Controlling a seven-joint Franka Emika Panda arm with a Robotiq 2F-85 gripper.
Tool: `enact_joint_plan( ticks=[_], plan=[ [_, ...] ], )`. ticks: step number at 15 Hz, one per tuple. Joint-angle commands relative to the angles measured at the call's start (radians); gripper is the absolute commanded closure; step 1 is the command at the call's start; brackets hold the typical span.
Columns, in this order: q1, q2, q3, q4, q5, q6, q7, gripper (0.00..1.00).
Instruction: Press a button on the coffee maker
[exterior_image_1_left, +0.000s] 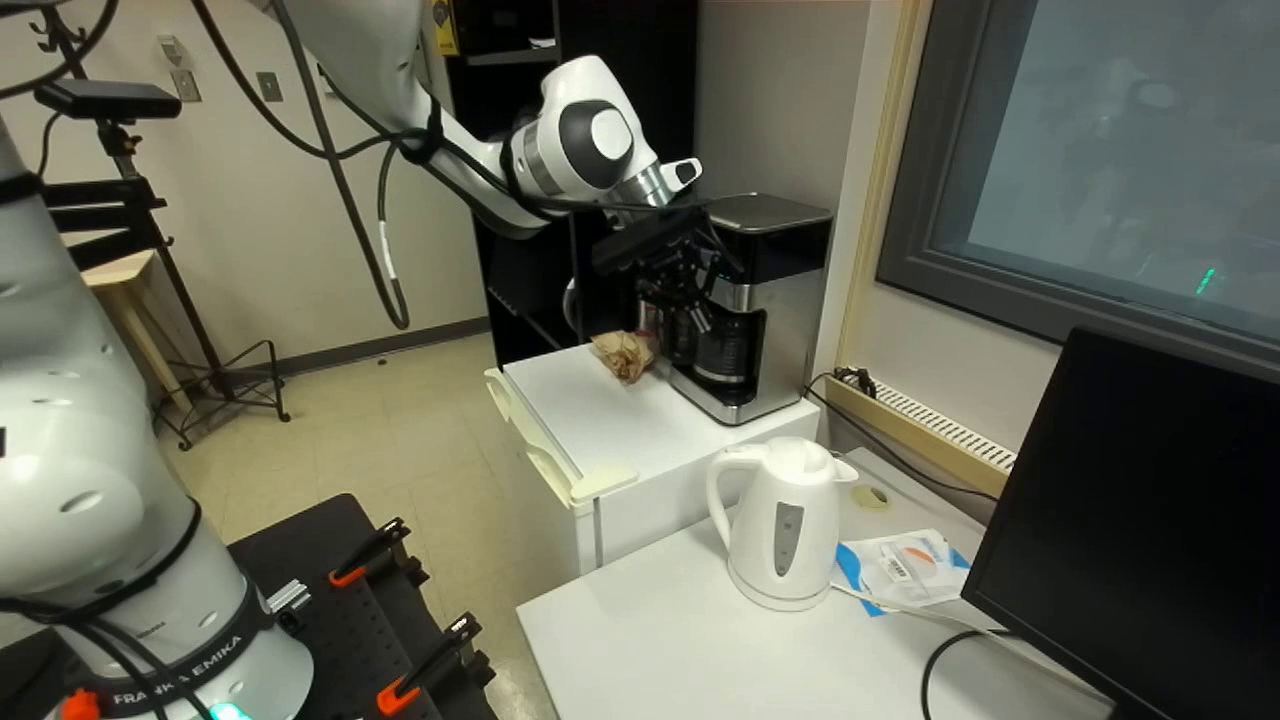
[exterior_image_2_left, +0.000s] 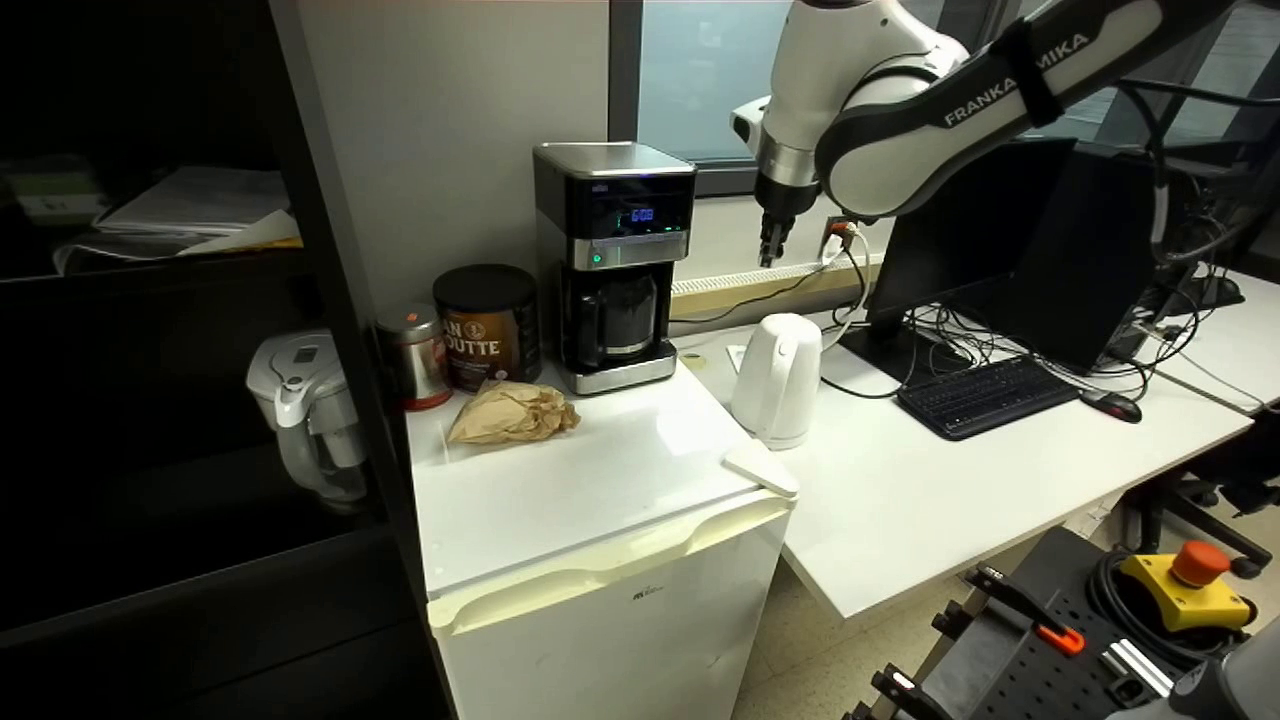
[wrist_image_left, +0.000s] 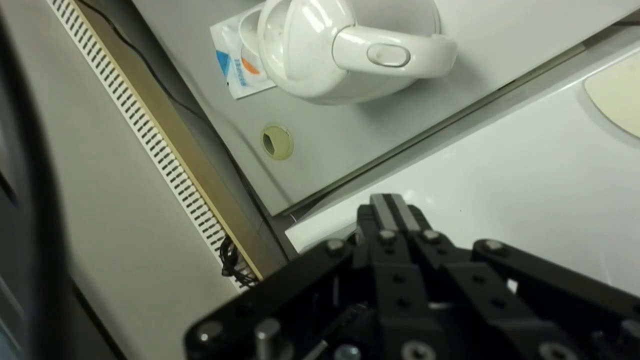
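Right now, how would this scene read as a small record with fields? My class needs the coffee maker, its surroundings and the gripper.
Coffee maker: upright on the white fridge
Display: lit, reading 6:08
Green light: lit, below the display
Carafe: inside the machine's front recess
Gripper: closed, holding nothing, not touching the coffee maker
Nearby: black-lidded canister, brown paper bag
Kettle: white, upright on the desk
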Motion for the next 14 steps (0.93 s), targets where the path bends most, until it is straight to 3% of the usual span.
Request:
enact_joint_plan(
  ticks=[1, 14],
  plan=[
    [0.01, 0.037, 0.004, 0.023, -0.018, 0.073, -0.025, 1.0],
    [0.029, 0.194, 0.01, 0.18, -0.006, 0.216, -0.105, 1.0]
  ],
)
